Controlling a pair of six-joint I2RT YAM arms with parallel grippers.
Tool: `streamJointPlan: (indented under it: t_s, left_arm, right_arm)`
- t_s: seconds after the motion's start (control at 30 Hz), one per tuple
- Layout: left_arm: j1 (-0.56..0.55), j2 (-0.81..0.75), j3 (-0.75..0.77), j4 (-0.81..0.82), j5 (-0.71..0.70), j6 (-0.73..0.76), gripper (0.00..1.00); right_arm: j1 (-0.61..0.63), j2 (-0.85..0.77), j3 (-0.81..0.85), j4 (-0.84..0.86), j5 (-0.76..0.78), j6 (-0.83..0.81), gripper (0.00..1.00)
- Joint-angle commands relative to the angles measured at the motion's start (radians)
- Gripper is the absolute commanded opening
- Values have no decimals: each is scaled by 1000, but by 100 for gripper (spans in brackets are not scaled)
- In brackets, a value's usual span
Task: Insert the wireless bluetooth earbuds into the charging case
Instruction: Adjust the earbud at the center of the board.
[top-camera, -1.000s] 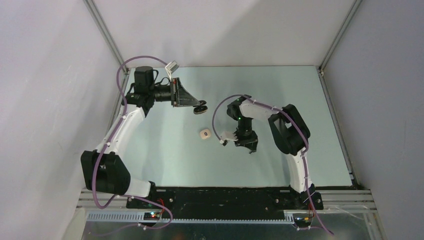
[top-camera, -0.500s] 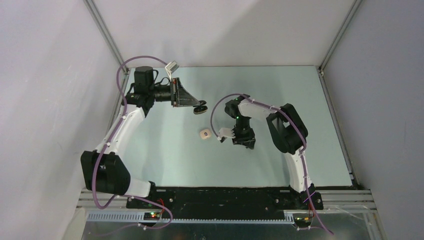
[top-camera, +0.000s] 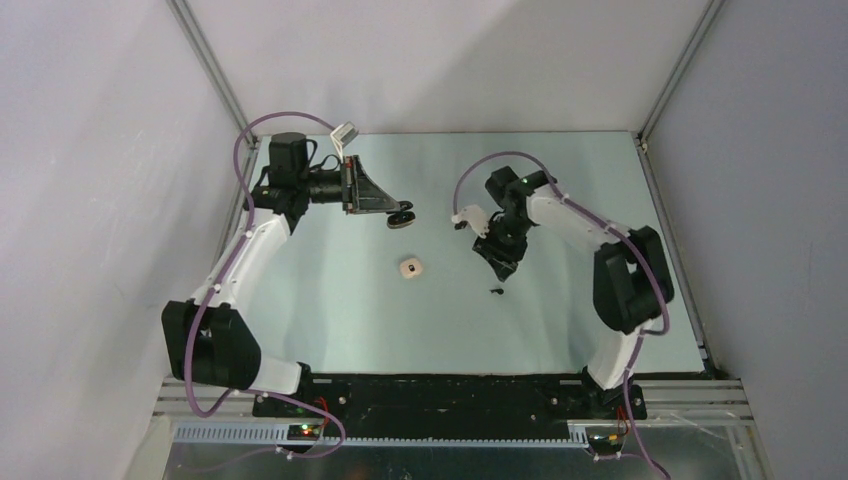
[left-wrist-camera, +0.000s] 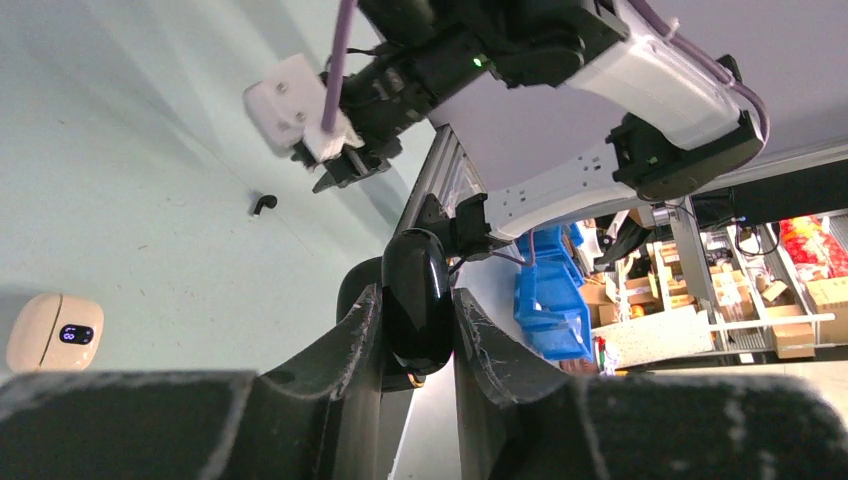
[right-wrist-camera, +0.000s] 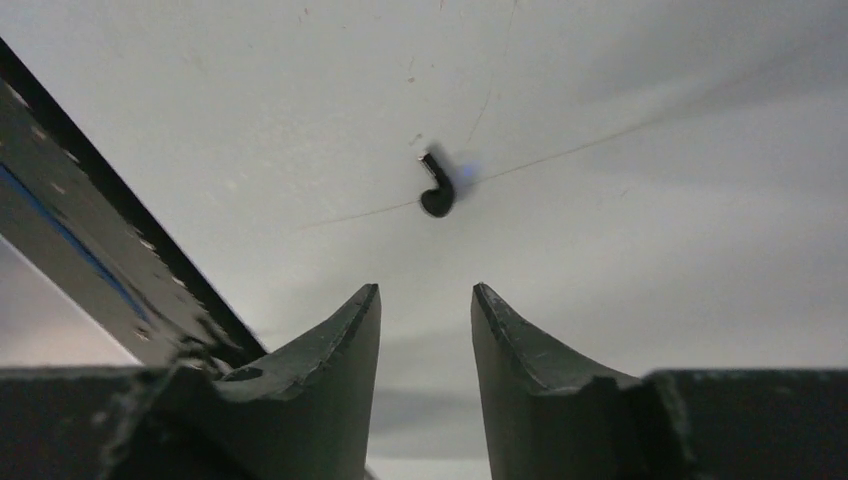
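The left gripper (top-camera: 401, 214) is clenched on a glossy black oval charging case (left-wrist-camera: 417, 300), held above the pale green tabletop (top-camera: 330, 310) at 12 o'clock from a cream pebble-shaped case with a small dark display (top-camera: 409, 267). The right gripper (right-wrist-camera: 425, 300) hangs with its fingers spread and nothing between them. One tiny black earbud (right-wrist-camera: 436, 192) lies loose on the tabletop at 6 o'clock from those fingers in the top view, and at 4 o'clock from the cream case
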Motion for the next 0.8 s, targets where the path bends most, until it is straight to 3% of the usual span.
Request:
streamJointPlan:
  t_s: [0.0,0.27,0.43,0.77]
  left_arm:
    - [-4,0,29,15,29,9,0]
    - [-5,24,49,15,24,-11,0]
    - [-6,44,78,15,14,-9,0]
    - [-6,48,96,14,-1,9,0]
  right_arm:
    - [-5,-170,-170,221,40,446,41]
    - [25,-527,-560,661,106,493,30]
    - [50,-452,-594,686,186,548,27]
    - [63,-375,-627,704,194,545,36]
